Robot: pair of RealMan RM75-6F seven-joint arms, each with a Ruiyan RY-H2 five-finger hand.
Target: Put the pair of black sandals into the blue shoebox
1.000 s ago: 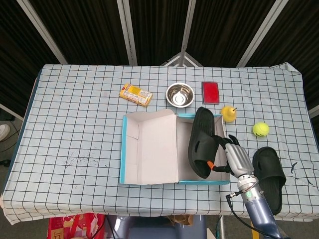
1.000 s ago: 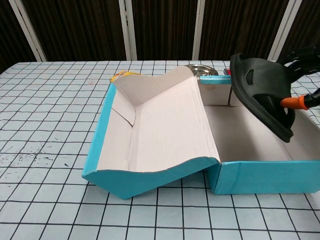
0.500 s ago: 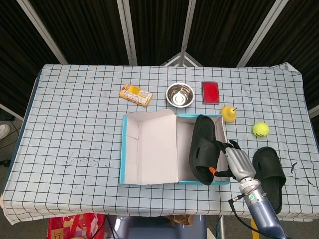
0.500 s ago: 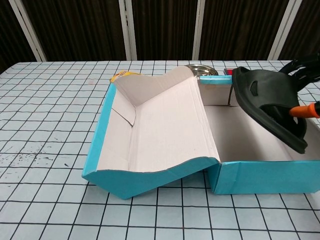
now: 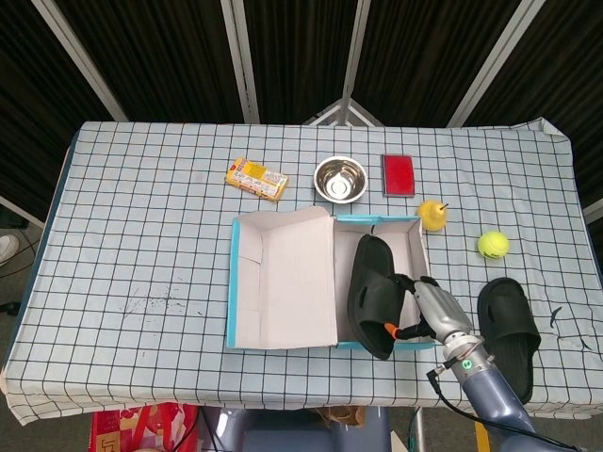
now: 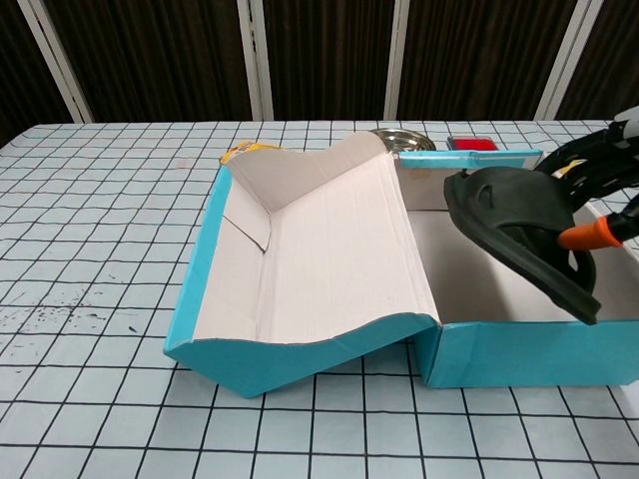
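bright even overhead light, soft shadows, sharp focus, dark backdrop.

- The blue shoebox (image 5: 283, 282) looks like cardboard: smooth blue outside, matt pale paper inside.
- The held black sandal (image 5: 369, 294) looks like matt moulded foam or rubber.
- The second sandal (image 5: 507, 325), at 3 o'clock from the box, has the same dull finish.
- The bowl (image 5: 340, 178) is shiny metal.
- Checked cloth covers the worktop (image 5: 141, 245).
- The tennis ball (image 5: 492, 245) looks fuzzy.

Held sandal (image 5: 371, 294) over blue shoebox (image 5: 235, 282)
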